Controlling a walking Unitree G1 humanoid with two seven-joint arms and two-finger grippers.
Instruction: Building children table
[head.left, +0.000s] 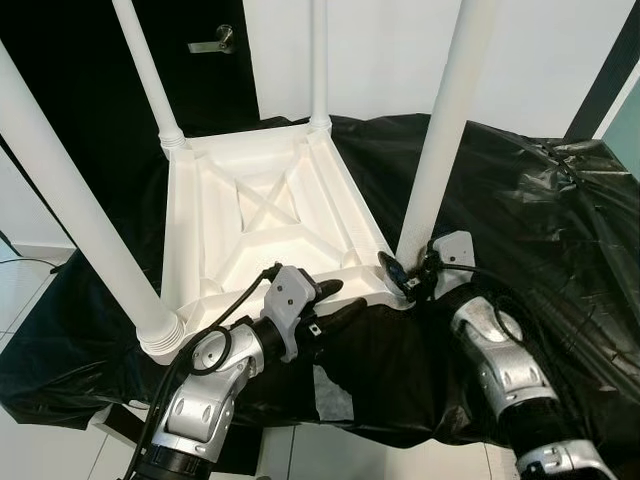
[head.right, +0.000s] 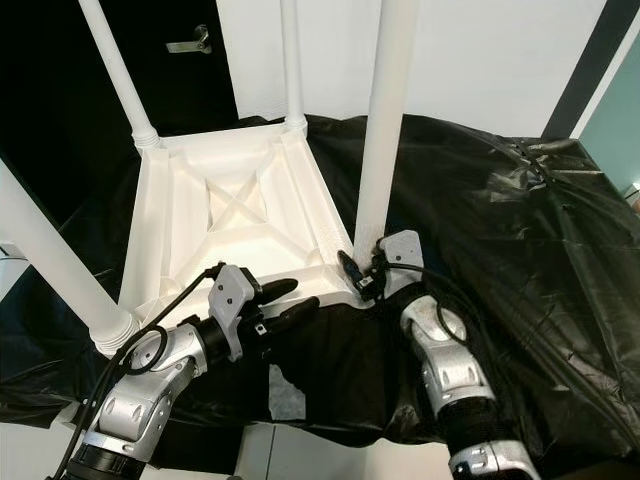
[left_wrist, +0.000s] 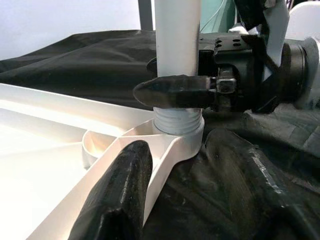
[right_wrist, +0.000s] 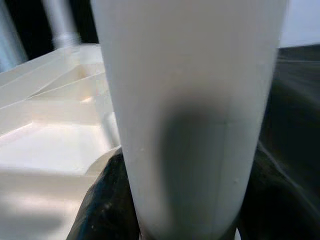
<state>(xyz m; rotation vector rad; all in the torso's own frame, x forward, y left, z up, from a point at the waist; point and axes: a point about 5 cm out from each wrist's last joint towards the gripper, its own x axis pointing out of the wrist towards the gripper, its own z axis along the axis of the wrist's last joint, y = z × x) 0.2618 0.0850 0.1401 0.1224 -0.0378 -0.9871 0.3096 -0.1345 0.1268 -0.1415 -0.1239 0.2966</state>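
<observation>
We see the white children's table (head.left: 265, 225) lying upside down on a surface draped in black plastic sheeting (head.left: 540, 230), its ribbed underside facing up with an X-shaped brace in the middle. Four white legs rise from its corners: the far-left leg (head.left: 148, 70), the far-right leg (head.left: 319, 60), the near-left leg (head.left: 80, 215) and the near-right leg (head.left: 445, 125).

Our right claw (head.left: 408, 275) is at the near-right corner of the upturned table, its two black fingers closed around the base of the near-right leg just above the threaded collar (left_wrist: 177, 121). In the left wrist view one right finger (left_wrist: 172, 91) crosses the front of the leg, and in the right wrist view the leg stands between the dark fingers, hiding most of what lies beyond it.

Our left claw (head.left: 335, 300) sits at the near edge of the upturned table, a little to the left of that same corner. Its fingers are parted and hold nothing; one finger (left_wrist: 117, 192) lies against the white rim near the corner socket, the other (left_wrist: 250, 185) hangs above the black sheeting just outside the edge.

Around the work, the sheeting is creased and bunched along the right side, and a pale patch (head.left: 330, 395) shows through it at the near edge between our two arms. Behind the table stands a dark door with a metal lever handle (head.left: 215, 42), beside a white wall (head.left: 390, 50). Pale floor tiles (head.left: 330, 455) show below the near edge.
</observation>
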